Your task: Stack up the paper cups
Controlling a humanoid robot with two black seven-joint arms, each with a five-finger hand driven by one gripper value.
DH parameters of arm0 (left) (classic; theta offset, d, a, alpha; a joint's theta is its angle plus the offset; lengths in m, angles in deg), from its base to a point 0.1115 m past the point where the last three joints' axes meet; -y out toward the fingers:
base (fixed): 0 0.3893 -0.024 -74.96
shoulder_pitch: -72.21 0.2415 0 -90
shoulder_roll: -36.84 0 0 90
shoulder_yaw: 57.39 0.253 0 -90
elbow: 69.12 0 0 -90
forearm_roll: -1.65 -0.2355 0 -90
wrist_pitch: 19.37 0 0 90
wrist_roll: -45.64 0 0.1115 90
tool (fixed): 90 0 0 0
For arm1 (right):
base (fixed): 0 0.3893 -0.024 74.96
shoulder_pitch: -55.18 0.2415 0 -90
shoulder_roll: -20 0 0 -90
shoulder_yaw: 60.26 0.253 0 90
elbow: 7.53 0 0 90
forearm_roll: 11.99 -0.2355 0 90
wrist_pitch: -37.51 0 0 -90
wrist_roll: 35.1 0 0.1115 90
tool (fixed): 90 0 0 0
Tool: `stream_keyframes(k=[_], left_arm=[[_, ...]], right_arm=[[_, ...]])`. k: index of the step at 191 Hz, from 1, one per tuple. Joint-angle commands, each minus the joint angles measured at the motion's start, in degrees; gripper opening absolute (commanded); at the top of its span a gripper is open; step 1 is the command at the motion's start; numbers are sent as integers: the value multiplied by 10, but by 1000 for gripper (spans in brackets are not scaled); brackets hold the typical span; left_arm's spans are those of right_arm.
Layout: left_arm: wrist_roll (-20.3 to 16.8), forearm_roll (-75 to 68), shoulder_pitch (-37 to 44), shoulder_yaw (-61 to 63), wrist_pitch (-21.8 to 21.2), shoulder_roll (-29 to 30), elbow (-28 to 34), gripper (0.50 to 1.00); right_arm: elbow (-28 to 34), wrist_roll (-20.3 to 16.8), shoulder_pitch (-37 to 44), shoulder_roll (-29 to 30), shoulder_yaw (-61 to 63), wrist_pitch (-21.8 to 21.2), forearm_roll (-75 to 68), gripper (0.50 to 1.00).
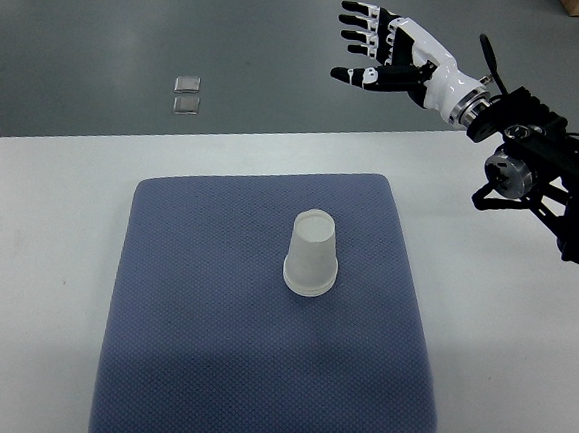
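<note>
Seen steeply from above: white table (36, 257) spanning the full width of the frame, grey floor (103, 31) beyond its far edge. Spread across the table's middle, a blue-grey textured mat (187, 369), roughly square, corners rounded, near edge reaching almost to the bottom of the view and casting a thin shadow at the lower right corner.

Entering from the right edge, the dark, jointed right arm (544, 166), cabling and a round joint housing exposed, raised above the table's far right corner. At its end, the right hand (388, 49), white shell with black finger segments, held out over the floor past the table's far edge, well apart from the mat. Fingers (356, 31) stretched and fanned toward the left, thumb extended below them, nothing in the grasp.

Near the mat's centre, slightly toward the far side, the paper cups (312, 253): a pale, translucent-looking stack or single cup standing upside down, wide rim flat on the mat, narrow base uppermost. Number of cups nested there impossible to tell from this angle.

On the floor at upper left, two small clear square pieces (187, 95), one just behind the other, well away from everything else.
</note>
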Motion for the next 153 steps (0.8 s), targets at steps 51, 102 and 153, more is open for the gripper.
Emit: stream_keyframes(k=[51,102,153], left_arm=[[0,0,-1,0,0,0,0,1000],[0,0,0,0,-1,0,0,1000],[0,0,0,0,-1,0,0,1000]], right_arm=[[-2,-40,-46,22,-1,95,-261,913],[-17,-39,-74,41,15,81,-282,915],[-38,-32,-88,52,17,82,-276,917]])
